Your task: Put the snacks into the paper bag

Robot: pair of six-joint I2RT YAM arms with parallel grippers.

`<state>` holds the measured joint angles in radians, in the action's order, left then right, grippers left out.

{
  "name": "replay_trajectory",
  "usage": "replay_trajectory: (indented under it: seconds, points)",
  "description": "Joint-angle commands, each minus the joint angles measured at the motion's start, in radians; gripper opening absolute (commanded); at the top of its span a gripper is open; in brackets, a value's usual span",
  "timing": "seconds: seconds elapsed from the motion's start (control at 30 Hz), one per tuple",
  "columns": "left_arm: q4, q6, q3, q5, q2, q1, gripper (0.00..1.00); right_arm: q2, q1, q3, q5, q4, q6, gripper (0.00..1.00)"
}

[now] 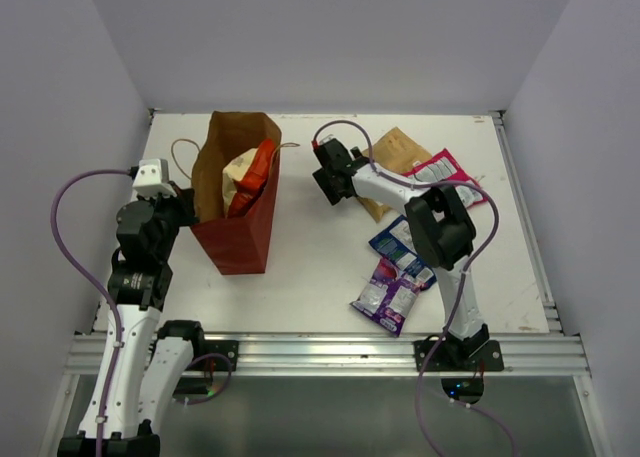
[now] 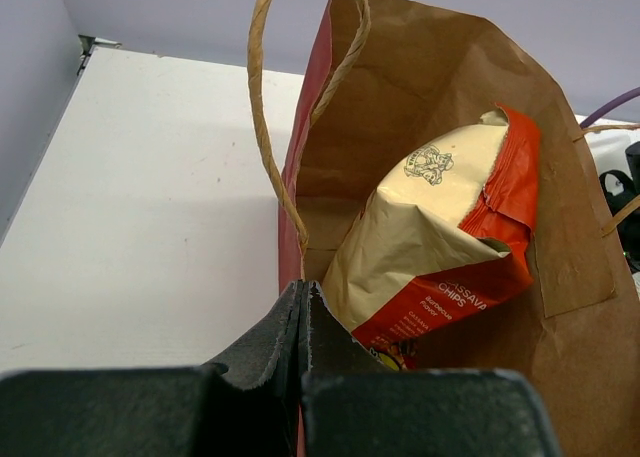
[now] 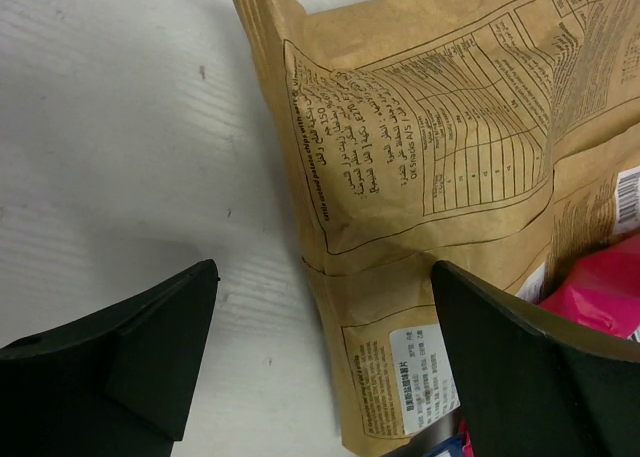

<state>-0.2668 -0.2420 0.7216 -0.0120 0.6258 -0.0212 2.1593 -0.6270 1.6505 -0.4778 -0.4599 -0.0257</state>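
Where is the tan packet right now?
Top view: just right of centre, toward the back of the table, the tan packet lies beside the pink packet, the open right gripper over its left edge.

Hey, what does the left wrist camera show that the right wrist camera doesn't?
Only the left wrist view: the paper bag, the orange-red packet inside it, and the left gripper shut on the bag's rim. Only the right wrist view: the tan-brown packet, a corner of the pink-magenta packet, and the right gripper, open. Both: the white table.
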Motion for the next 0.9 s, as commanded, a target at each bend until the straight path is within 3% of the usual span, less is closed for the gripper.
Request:
replay_trajectory:
  seconds: [0.0, 0.1, 0.2, 0.23, 0.43, 0.57, 0.7, 0.87]
  points:
    - [0.031, 0.024, -0.010, -0.019, 0.003, -0.006, 0.00, 0.019, 0.009, 0.043, -0.094, 0.061, -0.058, 0.92]
    - [0.029, 0.024, -0.010, -0.022, 0.005, -0.006, 0.00, 0.033, 0.012, 0.031, -0.131, 0.093, -0.072, 0.90]
    - [0.031, 0.026, -0.008, -0.023, 0.006, -0.006, 0.00, 0.048, 0.013, 0.029, -0.191, 0.102, -0.079, 0.76]
    - [0.029, 0.024, -0.010, -0.023, 0.006, -0.006, 0.00, 0.060, 0.013, 0.031, -0.203, 0.104, -0.080, 0.67]
    - [0.029, 0.027, -0.008, -0.028, 0.003, -0.010, 0.00, 0.082, 0.019, 0.037, -0.274, 0.099, -0.091, 0.36]
    - [0.031, 0.027, -0.010, -0.028, 0.003, -0.011, 0.00, 0.085, 0.021, 0.040, -0.275, 0.092, -0.097, 0.01]
    - [0.031, 0.027, -0.011, -0.028, 0.003, -0.013, 0.00, 0.033, 0.021, 0.045, -0.196, 0.044, -0.069, 0.00]
    - [0.032, 0.027, -0.013, -0.031, 0.002, -0.014, 0.00, -0.185, 0.021, 0.098, -0.125, -0.063, -0.020, 0.00]
